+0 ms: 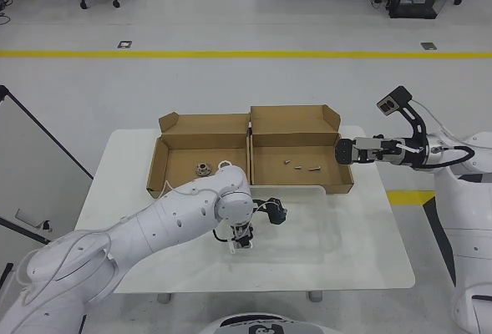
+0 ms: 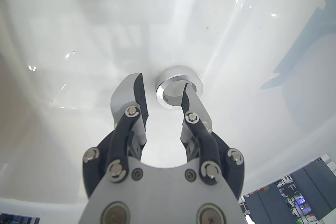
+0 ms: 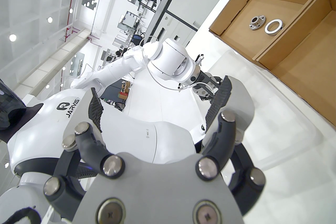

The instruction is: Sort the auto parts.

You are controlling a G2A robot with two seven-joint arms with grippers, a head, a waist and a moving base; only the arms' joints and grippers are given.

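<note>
Where the collar ring (image 2: 179, 89) lies in the clear tray (image 2: 78, 12), at 6 o'clock of the cardboard boxes (image 1: 179, 159), I log it as rigid, smooth, probably light and slippery metal, my left jaws part-open, gripping nothing, straddling its wall: best pinched there.

You have one silver metal ring (image 2: 164, 83) lying flat on the glossy white floor of the clear tray (image 1: 325, 190), its bore facing up; one finger of the left gripper (image 2: 162, 80) stands inside the bore, the other outside the ring's wall. In the left cardboard box (image 3: 233, 7) you will find a silver flanged hub (image 3: 257, 22) sitting flange-down with a second flat ring (image 3: 273, 26) just beside it. The right cardboard box (image 1: 346, 177) holds three small, slim grey fasteners (image 1: 306, 165) lying near each other on its floor, too small for you to make out further.
</note>
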